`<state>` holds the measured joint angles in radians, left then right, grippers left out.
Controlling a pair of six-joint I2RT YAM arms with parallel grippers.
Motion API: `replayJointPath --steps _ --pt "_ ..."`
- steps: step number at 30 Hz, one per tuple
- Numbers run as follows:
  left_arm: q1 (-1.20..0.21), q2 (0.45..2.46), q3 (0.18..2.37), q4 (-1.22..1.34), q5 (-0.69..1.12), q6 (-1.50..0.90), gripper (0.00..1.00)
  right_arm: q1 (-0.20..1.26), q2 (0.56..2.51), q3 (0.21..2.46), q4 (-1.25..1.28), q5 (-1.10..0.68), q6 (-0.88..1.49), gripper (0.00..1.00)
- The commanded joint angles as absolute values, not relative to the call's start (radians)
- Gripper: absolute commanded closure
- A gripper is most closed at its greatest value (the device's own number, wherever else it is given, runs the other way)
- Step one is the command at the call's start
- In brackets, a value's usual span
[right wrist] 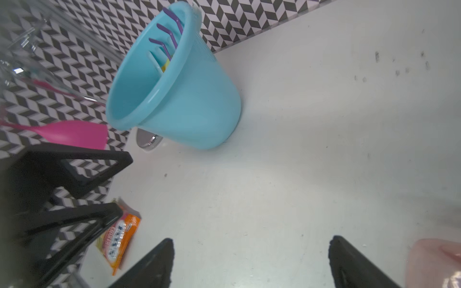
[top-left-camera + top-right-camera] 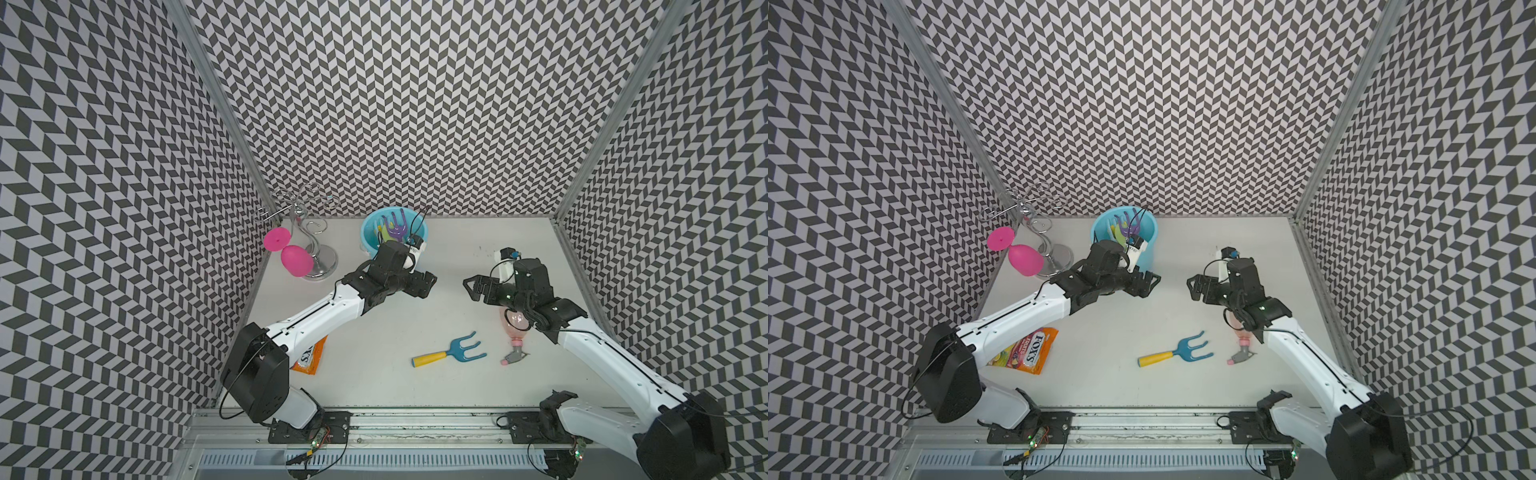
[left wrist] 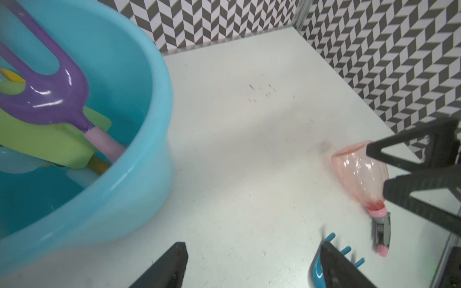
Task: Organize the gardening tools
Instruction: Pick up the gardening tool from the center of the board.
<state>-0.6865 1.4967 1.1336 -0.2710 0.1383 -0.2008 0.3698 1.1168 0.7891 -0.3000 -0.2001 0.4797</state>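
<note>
Top views: blue fork (image 2: 451, 353) lies flat on the table (image 2: 374, 386), between the two arms and nearer the robot's base than either gripper. Long axis runs crosswise: yellow handle toward the left arm, tines toward the right. Spray bottle (image 2: 516, 328) lies just beside the tines, nozzle toward the base, body half hidden under the right wrist. Left gripper (image 2: 428, 284) and right gripper (image 2: 469, 286) face each other above mid-table, neither holding anything. Bucket (image 2: 368, 237) at the back wall holds the purple fork (image 2: 392, 226) and more; the rest is hard to sort out from here

Left wrist: jaws wide apart, bare table between. Only the blue fork's tine tips show, behind one finger. Green trowel (image 3: 50, 142) lies under the purple fork in the bucket

Right wrist: jaws wide apart, nothing gripped. Bottle cut off at the frame's corner; blue fork out of view

Judgement: right arm is nearer the bottle; the fork's handle favours the left
</note>
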Motion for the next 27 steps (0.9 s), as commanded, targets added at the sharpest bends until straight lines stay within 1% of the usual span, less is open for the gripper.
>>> replayJointPath --steps 1,4,9,14,23,27 --pt "-0.704 1.459 1.108 -0.264 0.188 -0.240 0.12 0.365 1.107 0.802 -0.308 -0.162 0.478 0.00" --pt "-0.740 1.448 1.087 -0.267 0.181 -0.236 0.13 0.361 1.094 0.795 -0.307 -0.161 0.472 0.00" --pt "-0.809 1.473 1.080 -0.340 0.173 -0.211 0.18 0.351 1.072 0.778 -0.301 -0.155 0.477 0.00" --pt "-0.882 1.496 1.066 -0.401 0.159 -0.180 0.19 0.340 1.060 0.762 -0.299 -0.147 0.487 0.00" --pt "-0.976 1.559 1.029 -0.423 0.125 -0.162 0.20 0.332 1.042 0.756 -0.305 -0.144 0.497 0.00" --pt "-1.002 1.605 1.028 -0.427 0.109 -0.143 0.23 0.324 1.033 0.741 -0.313 -0.129 0.504 0.00"
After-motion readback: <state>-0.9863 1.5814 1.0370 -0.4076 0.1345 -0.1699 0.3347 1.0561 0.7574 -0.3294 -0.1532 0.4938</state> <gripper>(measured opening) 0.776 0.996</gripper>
